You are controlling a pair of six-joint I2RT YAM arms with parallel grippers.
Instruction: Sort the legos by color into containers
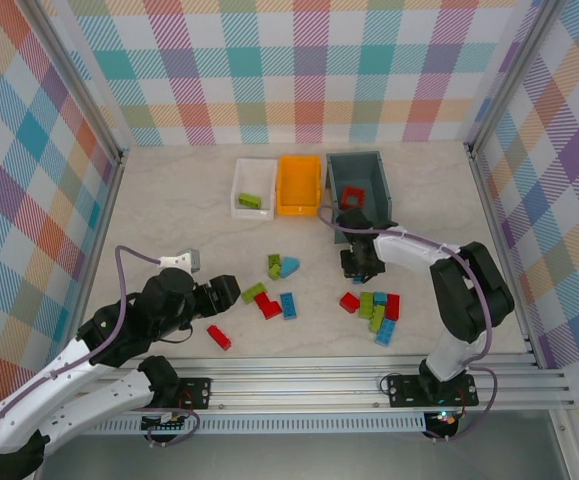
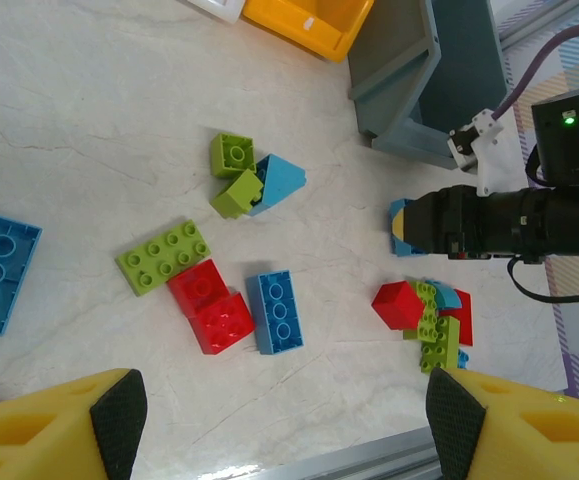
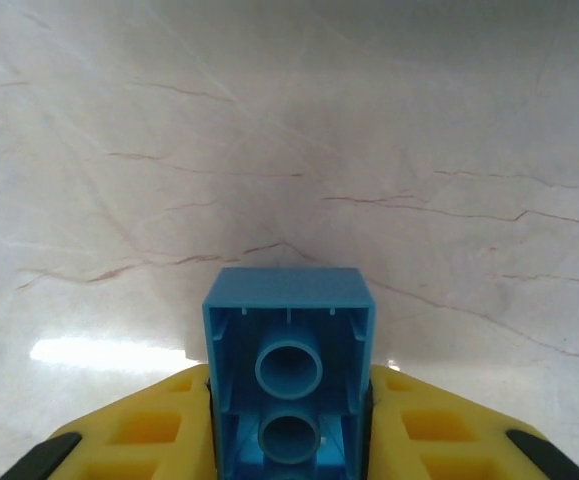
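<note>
Blue brick (image 3: 289,375) pinched in my right claw (image 1: 361,264).
Probably light, stiff and slick plastic; I judge its flat side walls the surest place to hold.

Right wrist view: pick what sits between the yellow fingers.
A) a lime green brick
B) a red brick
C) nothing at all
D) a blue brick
D: a blue brick, its hollow underside facing the camera, is pinched between the yellow fingers over the marble tabletop.
</note>
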